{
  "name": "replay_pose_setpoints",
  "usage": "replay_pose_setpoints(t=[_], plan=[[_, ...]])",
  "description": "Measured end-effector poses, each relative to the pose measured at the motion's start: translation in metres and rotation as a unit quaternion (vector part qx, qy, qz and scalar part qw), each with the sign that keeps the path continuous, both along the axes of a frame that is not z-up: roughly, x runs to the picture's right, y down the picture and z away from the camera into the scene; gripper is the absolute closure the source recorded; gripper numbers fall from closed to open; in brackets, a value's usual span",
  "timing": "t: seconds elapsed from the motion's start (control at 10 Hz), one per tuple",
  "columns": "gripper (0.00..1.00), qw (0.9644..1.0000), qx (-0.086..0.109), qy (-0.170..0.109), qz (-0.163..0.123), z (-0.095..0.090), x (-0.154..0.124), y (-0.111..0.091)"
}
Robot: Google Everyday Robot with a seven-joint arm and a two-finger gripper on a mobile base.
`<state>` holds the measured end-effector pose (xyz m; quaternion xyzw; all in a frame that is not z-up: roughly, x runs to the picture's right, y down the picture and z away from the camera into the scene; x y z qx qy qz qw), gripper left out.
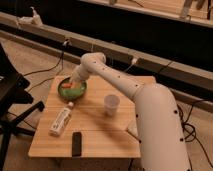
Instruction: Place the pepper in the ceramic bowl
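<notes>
The white arm (125, 85) reaches across the wooden worktop (100, 127) from the robot's bulky body on the right, and its tool (75, 78) hangs over the far rim of the ceramic bowl (62, 92), at the worktop's far left corner. Whether the tool is spread or closed cannot be told, as it is small and merges with the arm's end.

Directly beneath the tool, inside the green bowl, lies the pepper (70, 86), a short orange-red sliver against the glossy inside. Whether the tool touches the pepper cannot be told.

Nearer the camera than the tool, just beyond the bowl's near edge, a white tube with a white cap (61, 120) lies slantwise on the worktop, its cap end pointing up toward the bowl. Further out from the tool, close to the worktop's near edge, rests a flat black device (76, 144). To the tool's right, past the forearm, a pale translucent cup (112, 104) stands upright, well apart from the bowl.

Off the worktop, to the tool's left, part of a black chair (12, 97) shows, and dark cables (47, 70) trail over the floor behind.
</notes>
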<state>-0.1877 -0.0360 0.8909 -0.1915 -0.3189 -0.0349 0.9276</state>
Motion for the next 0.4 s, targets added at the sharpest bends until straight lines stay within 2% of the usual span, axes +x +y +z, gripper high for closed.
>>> replay_pose_setpoints(t=[0.1,0.4], plan=[[0.55,1.0,0.0,0.0,0.0,0.0038,0.0005,0.0047],[0.55,1.0,0.003,0.0,0.002,0.0012,0.0016,-0.0007]])
